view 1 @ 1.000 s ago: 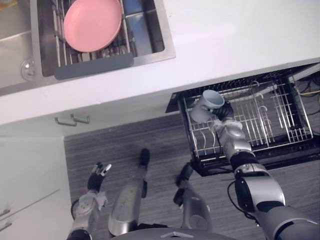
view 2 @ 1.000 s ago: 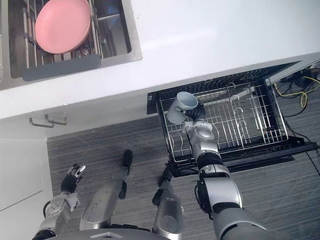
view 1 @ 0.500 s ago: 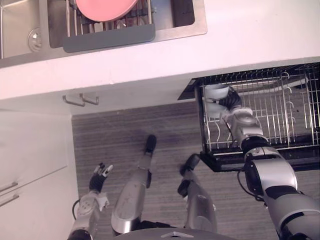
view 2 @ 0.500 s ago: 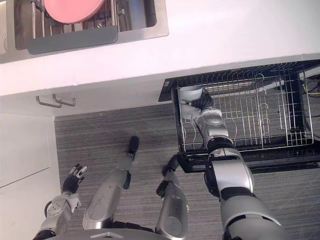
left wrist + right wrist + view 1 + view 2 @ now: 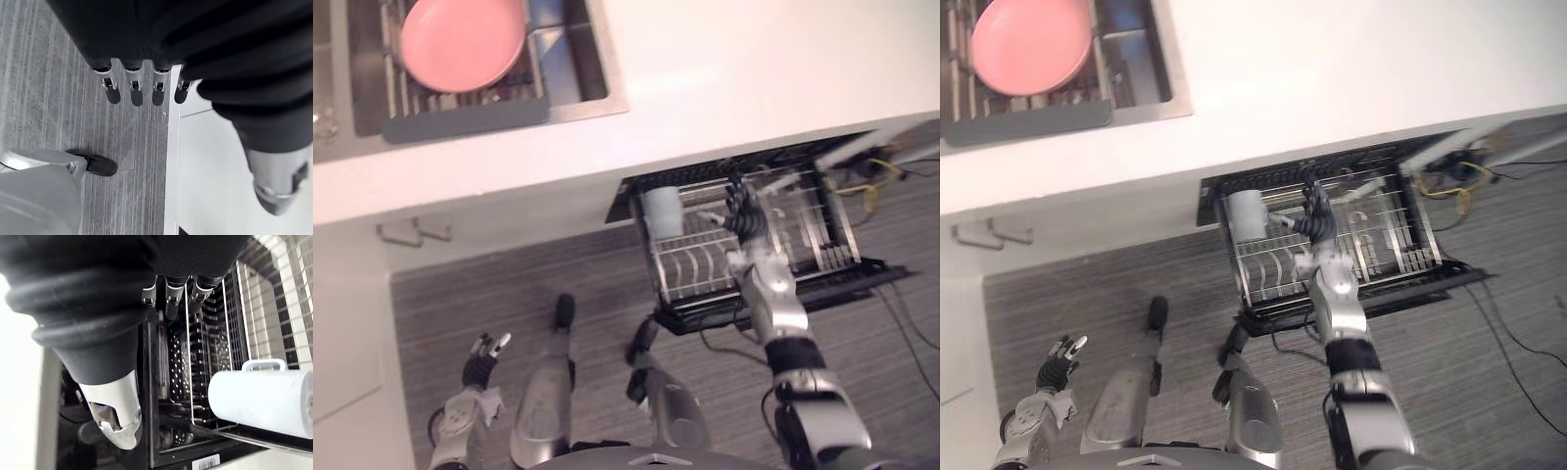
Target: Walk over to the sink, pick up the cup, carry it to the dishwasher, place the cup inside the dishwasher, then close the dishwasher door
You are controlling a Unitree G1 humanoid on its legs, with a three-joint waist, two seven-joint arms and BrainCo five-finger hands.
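The right robot hand (image 5: 744, 217), fingers straight, hovers over the rack (image 5: 697, 266) beside the cup (image 5: 662, 211).

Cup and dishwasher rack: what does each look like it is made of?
The cup looks like glazed ceramic, though hard plastic is possible: opaque, pale, smooth wall with a soft sheen and a loop handle. The dishwasher rack looks like metal wire, bright and shiny, perhaps coated: thin parallel rods and upright tines that catch the light.
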